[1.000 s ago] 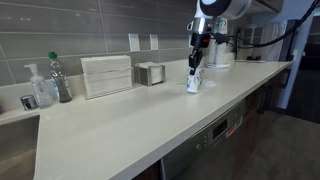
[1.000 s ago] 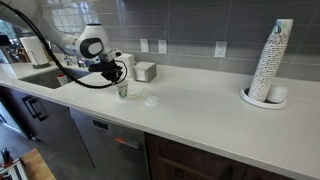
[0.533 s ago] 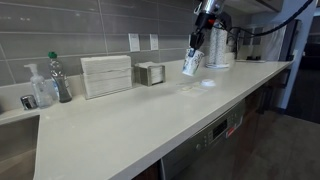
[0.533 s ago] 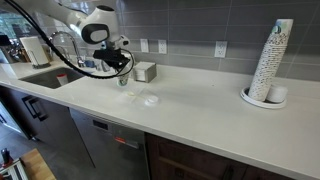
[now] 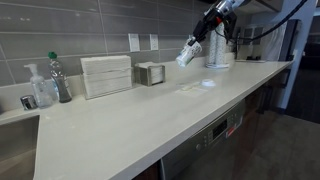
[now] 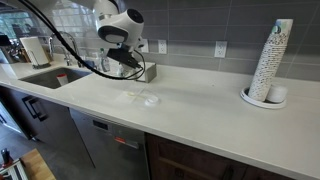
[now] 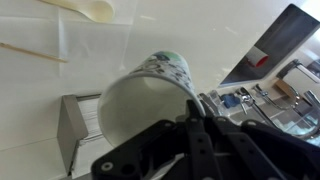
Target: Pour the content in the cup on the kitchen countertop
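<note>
My gripper (image 5: pixel 194 44) is shut on the small white cup with a bluish-green pattern (image 5: pixel 186 54) and holds it high above the cream countertop (image 5: pixel 120 125), tipped on its side. In the wrist view the cup (image 7: pixel 150 92) lies sideways between my fingers (image 7: pixel 196 130), its mouth towards the camera. A few pale bits (image 5: pixel 207 82) lie on the counter below it. They also show in an exterior view (image 6: pixel 150 99). In the wrist view they are a pale spoon (image 7: pixel 88 8) and a thin stick (image 7: pixel 30 50). Nothing shows inside the cup.
A napkin dispenser (image 5: pixel 106 75), a small metal box (image 5: pixel 150 73) and soap bottles (image 5: pixel 42 90) stand along the tiled back wall. A sink (image 6: pixel 40 78) lies at one end. A tall stack of patterned white cups (image 6: pixel 272 62) stands at the other.
The gripper has lifted the cup off the counter, raised it and tipped it over. Pale bits now lie on the counter where the cup stood.
</note>
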Controlling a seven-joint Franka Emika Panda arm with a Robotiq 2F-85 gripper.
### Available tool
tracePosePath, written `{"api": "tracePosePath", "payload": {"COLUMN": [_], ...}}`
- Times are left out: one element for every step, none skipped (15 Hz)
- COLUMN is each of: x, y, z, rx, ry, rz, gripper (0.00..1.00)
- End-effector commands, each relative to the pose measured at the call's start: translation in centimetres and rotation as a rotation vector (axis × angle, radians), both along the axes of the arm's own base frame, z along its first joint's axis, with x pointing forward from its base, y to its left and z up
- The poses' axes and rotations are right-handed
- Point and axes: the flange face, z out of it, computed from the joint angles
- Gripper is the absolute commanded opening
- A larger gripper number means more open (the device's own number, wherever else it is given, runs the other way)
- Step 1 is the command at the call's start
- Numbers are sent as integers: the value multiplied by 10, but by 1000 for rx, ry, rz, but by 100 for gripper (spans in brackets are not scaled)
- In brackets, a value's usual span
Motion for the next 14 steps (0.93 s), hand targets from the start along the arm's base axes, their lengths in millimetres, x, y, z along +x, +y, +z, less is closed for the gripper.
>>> {"api": "tracePosePath", "payload": {"x": [20,23,27,30,32,35,36,37,37,37,37,36,36,37], "y": [-13,-15,-16,-17,-18,-19,-20,-21,-22,-25,-27,-29,-30,-33], "z": [-37,-49,-62,-74,-83,-93,-101,-108,-114,-118,-123,-127,-132,-135], "rx": [200,250,299,347,395,444,478,521,561,609,652,696,727,763], "ry": [24,48,76,97,116,130,147,158,165,173,177,181,187,187], "rz": [9,-18,-40,-64,-83,-94,-112,-117,-128,-139,-150,-162,-179,-201], "gripper": [1,1,1,1,1,1,1,1,1,1,1,1,1,1]}}
